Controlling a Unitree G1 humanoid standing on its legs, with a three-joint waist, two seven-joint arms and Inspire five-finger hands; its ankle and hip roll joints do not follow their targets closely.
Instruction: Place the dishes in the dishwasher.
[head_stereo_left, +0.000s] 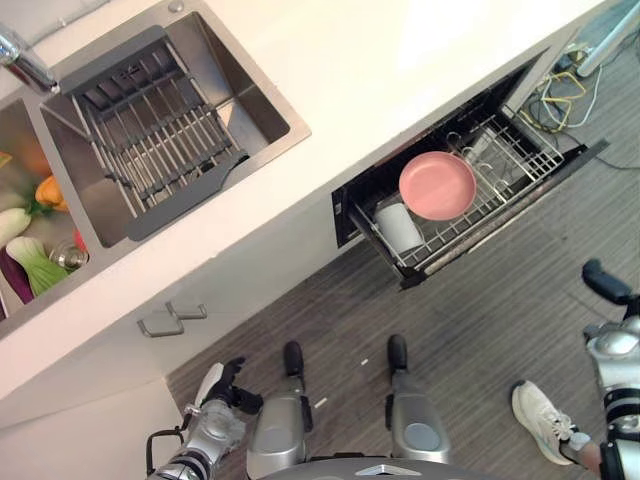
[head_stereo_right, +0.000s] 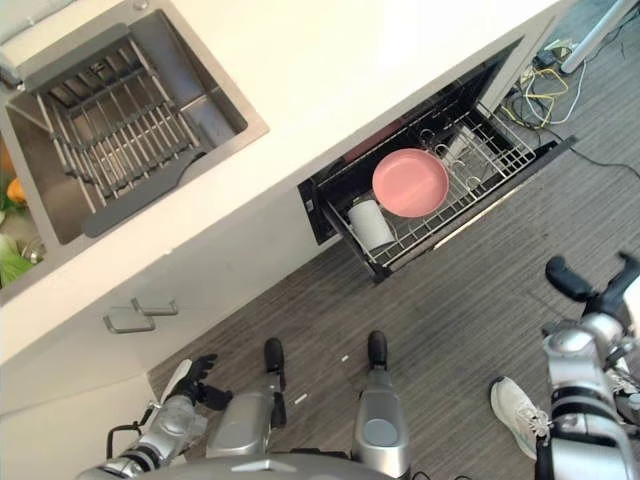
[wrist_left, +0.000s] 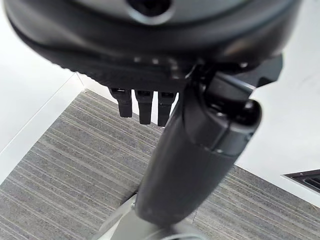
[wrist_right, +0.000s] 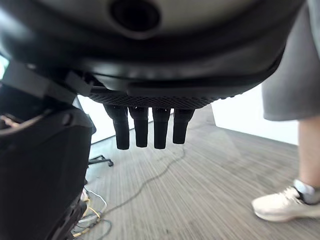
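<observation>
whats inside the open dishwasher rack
A pink plate lies on the wire rack, with a white cup on its side beside it. The rack's back, under the counter, is hidden.

A round pink plate (head_stereo_left: 437, 185) lies tilted in the wire rack (head_stereo_left: 520, 160) of the pulled-out dishwasher drawer, with a white cup (head_stereo_left: 399, 227) on its side just beside it, nearer the drawer's front.
</observation>
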